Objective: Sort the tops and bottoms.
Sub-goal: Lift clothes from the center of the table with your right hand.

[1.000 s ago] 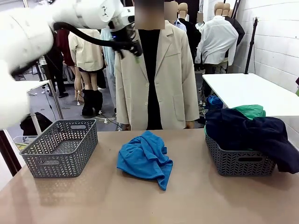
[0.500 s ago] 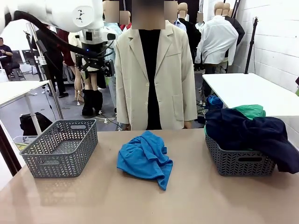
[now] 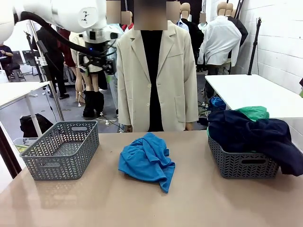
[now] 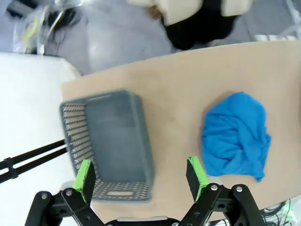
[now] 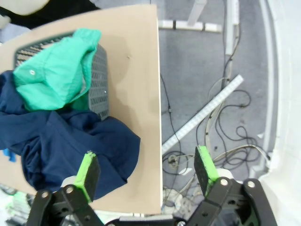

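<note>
The bright blue garment [image 3: 146, 161] lies crumpled on the table [image 3: 94, 203], between the grey baskets [image 3: 71, 146]. The left gripper [image 4: 140, 175] and the right gripper [image 5: 146, 168] both hang with jaws open. I think the left one should descend onto a thick fold.

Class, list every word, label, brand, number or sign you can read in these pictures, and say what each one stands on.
No text can be read anywhere.
Small round dark mark on the white left robot arm: too small to read.
Two grey lattice plastic baskets: no labels visible.
Bright blue cloth garment, dark navy cloth garment, emerald green cloth garment: no print or tags visible.
</note>
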`<state>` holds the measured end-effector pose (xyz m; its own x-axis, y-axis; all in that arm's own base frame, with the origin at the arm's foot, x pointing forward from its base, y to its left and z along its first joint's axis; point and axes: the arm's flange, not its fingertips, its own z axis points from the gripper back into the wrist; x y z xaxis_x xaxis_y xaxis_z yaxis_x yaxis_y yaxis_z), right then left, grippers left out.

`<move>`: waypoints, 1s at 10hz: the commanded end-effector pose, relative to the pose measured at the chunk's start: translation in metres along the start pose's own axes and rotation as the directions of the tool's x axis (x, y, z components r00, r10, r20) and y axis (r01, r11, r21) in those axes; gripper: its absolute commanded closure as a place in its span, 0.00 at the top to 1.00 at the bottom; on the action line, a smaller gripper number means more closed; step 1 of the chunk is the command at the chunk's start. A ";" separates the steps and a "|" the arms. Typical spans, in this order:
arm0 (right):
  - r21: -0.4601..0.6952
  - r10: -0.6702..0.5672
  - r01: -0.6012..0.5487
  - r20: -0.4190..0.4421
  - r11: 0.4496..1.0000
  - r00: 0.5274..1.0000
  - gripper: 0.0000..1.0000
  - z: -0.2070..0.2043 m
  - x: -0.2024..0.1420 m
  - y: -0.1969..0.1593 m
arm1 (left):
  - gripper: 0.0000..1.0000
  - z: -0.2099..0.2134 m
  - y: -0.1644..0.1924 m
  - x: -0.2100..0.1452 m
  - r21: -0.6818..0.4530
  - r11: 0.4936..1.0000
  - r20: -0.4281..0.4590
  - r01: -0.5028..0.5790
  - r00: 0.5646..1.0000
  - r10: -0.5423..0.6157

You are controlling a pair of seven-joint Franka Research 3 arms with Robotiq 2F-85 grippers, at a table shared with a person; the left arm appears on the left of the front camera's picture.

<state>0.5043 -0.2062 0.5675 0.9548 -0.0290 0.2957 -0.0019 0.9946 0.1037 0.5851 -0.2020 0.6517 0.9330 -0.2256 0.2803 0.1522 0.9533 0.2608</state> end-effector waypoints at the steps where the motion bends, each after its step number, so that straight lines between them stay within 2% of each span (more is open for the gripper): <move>1: -0.009 0.004 -0.004 -0.008 1.000 1.000 1.00 -0.001 -0.001 0.002 | 1.00 -0.041 0.088 -0.068 0.026 0.981 -0.087 -0.191 0.977 0.193; 3: -0.009 0.004 -0.004 -0.008 1.000 1.000 1.00 -0.001 -0.001 0.002 | 1.00 -0.081 0.160 -0.131 -0.090 0.953 -0.207 -0.291 0.941 0.268; 4: -0.009 0.004 -0.004 -0.008 1.000 1.000 1.00 -0.001 -0.001 0.002 | 1.00 -0.093 0.186 -0.158 -0.182 0.932 -0.246 -0.315 0.932 0.267; 5: -0.009 0.004 -0.004 -0.008 1.000 1.000 1.00 -0.001 -0.001 0.002 | 1.00 -0.101 0.206 -0.174 -0.233 0.907 -0.234 -0.351 0.925 0.298; 7: -0.009 0.004 -0.004 -0.008 1.000 1.000 1.00 -0.001 -0.001 0.002 | 1.00 -0.106 0.216 -0.169 -0.261 0.906 -0.167 -0.332 0.940 0.296; 8: 0.000 -0.001 0.001 0.001 1.000 1.000 1.00 0.000 0.000 -0.001 | 1.00 -0.105 0.222 -0.181 -0.194 0.910 -0.254 -0.366 0.915 0.313; 9: -0.028 0.073 -0.073 0.010 0.997 0.997 1.00 0.023 0.008 0.022 | 1.00 -0.105 0.222 -0.181 -0.194 0.910 -0.254 -0.366 0.915 0.313; 10: -0.026 0.181 -0.180 0.006 0.983 0.984 1.00 0.047 0.016 0.061 | 1.00 -0.105 0.222 -0.181 -0.194 0.910 -0.254 -0.366 0.915 0.313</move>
<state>0.5063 -0.1827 0.5952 0.9468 0.0505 0.3177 -0.0753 0.9950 0.0661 0.4844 0.0713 0.5588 0.9843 0.1307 0.1183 -0.1230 0.9899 -0.0700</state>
